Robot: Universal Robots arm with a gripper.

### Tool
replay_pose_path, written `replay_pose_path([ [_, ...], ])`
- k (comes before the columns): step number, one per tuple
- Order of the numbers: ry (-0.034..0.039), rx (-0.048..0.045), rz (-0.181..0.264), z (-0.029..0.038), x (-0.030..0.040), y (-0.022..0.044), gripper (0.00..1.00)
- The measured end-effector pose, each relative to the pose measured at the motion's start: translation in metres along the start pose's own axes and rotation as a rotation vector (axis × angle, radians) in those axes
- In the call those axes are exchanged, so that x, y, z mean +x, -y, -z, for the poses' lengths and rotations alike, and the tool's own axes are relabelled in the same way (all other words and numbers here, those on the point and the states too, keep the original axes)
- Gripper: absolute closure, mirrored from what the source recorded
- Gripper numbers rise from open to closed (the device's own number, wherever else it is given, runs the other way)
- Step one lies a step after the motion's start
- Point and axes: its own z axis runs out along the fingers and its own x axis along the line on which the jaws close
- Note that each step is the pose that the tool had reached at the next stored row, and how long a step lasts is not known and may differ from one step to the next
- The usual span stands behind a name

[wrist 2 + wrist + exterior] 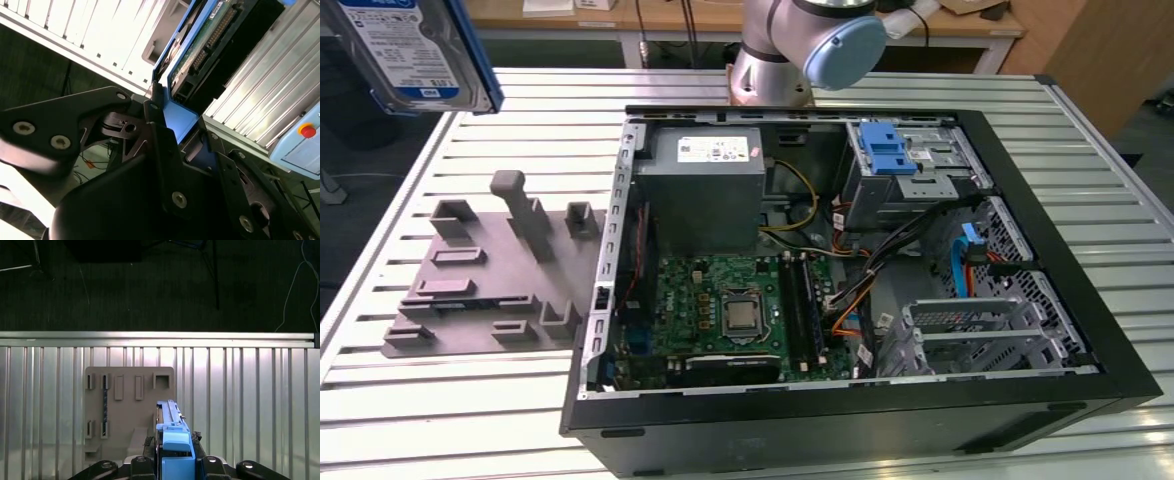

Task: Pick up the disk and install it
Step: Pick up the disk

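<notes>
1. Step in hand: pick-up is judged complete. The install is not yet done.
2. Pincer state: in both wrist views the pincer [174, 446] [180, 135] is clamped on the disk [170, 415] [200, 45], one finger on each side of its blue frame.
3. Disk position: raised clear of the tabletop [1067, 110]. In the exterior view the disk [414, 50] sits at the upper left, above the grey fixture plate [480, 270] and well apart from the open computer case [1067, 250].
4. Requirement, as a judgement: installing calls for squaring the frame with the drive cage [907, 160] inside the case, clear of the loose cables.
5. Disk appearance: flat silver body, blue-and-white label, blue plastic frame. The second wrist view shows a green circuit board on one face.
</notes>
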Motion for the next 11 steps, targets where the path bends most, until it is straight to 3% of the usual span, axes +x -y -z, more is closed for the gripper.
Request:
replay_pose_path([
  [11, 0.0, 0.0, 0.0, 0.0001, 0.0, 0.005, 0.64],
])
